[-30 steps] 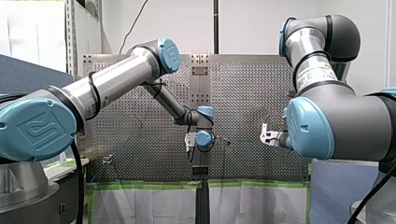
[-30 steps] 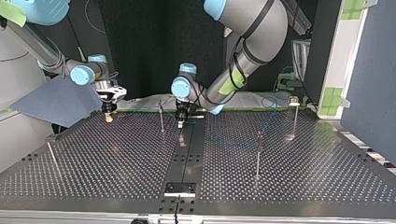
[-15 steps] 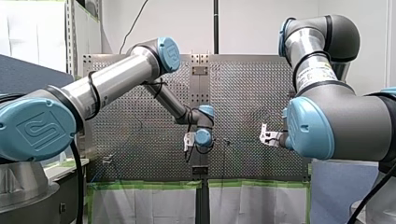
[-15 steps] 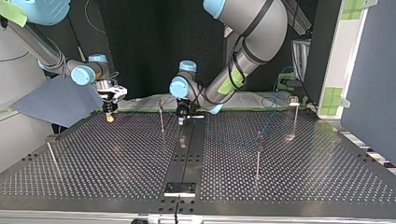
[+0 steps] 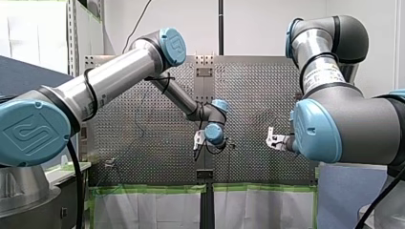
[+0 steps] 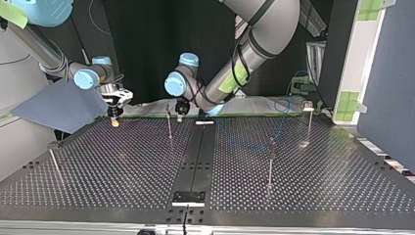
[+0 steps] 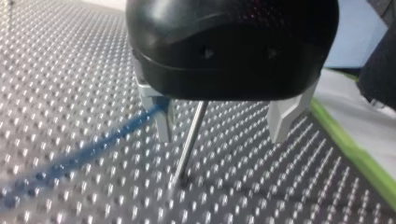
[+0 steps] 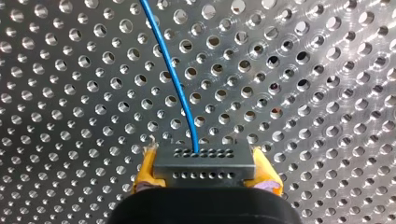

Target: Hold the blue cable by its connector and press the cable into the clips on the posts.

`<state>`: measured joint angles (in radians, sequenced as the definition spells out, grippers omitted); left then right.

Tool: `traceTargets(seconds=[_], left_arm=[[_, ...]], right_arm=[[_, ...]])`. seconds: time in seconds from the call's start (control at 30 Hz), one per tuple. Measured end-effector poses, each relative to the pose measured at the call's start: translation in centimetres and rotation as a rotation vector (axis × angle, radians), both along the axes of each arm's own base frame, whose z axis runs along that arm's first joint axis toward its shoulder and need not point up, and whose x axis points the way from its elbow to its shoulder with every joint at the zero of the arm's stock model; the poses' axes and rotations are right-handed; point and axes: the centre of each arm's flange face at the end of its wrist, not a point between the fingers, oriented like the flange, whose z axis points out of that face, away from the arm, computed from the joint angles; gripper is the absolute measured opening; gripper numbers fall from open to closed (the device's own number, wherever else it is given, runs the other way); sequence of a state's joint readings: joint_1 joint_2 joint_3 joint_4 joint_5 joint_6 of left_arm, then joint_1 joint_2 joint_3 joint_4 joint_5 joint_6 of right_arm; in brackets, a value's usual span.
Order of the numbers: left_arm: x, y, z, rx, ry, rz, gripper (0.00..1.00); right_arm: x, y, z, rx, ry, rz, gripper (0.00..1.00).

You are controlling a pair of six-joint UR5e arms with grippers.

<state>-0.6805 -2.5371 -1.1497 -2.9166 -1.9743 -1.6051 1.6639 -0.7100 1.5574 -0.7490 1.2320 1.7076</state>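
In the right wrist view my right gripper is shut with its yellow pads on a grey connector block. The blue cable leaves the block and runs ahead over the perforated plate. In the left wrist view my left gripper stands open with a thin metal post between its metal fingers, close to one of them. A blurred stretch of blue cable lies beside that finger. In the top view my left gripper hangs by the post, and my right gripper is at the far left.
More thin posts stand on the perforated table: one at the top view's right, one further back right, one at the left edge. A dark centre strip runs across the plate. Green tape marks the far edge.
My left arm has swung toward the top view's left, away from the centre strip and up to the post there. My right gripper has stayed in place with the connector.
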Motion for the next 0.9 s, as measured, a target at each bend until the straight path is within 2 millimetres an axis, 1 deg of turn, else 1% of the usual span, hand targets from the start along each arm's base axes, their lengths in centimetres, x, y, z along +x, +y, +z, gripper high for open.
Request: traceTargets(seconds=[0.2,0.33,0.5,0.57,0.7,0.9], left_arm=[[-3.0,-2.1,0.7,0.017,0.0,-0.011,1.0],[-4.3,-3.0,1.0,0.015,-0.003,-0.025,1.0],[-5.5,-3.4,2.4,-0.027,-0.016,-0.053,1.0],[-6.0,-3.4,2.6,-0.034,-0.016,-0.059,1.0],[-6.9,-3.0,2.1,-0.035,-0.001,-0.064,1.0],[-7.2,-3.1,1.8,-0.07,0.009,-0.07,1.0]], right_arm=[[0.0,0.1,-0.1,0.008,0.001,0.0,0.0],[0.0,0.1,-0.1,0.009,0.001,0.0,0.0],[0.0,0.1,-0.1,0.01,0.0,0.004,0.0],[0.0,0.2,-0.1,0.012,0.0,0.007,0.0],[0.1,0.2,-0.2,0.016,0.0,0.011,0.0],[0.1,0.3,-0.2,0.017,0.0,0.012,0.0]])
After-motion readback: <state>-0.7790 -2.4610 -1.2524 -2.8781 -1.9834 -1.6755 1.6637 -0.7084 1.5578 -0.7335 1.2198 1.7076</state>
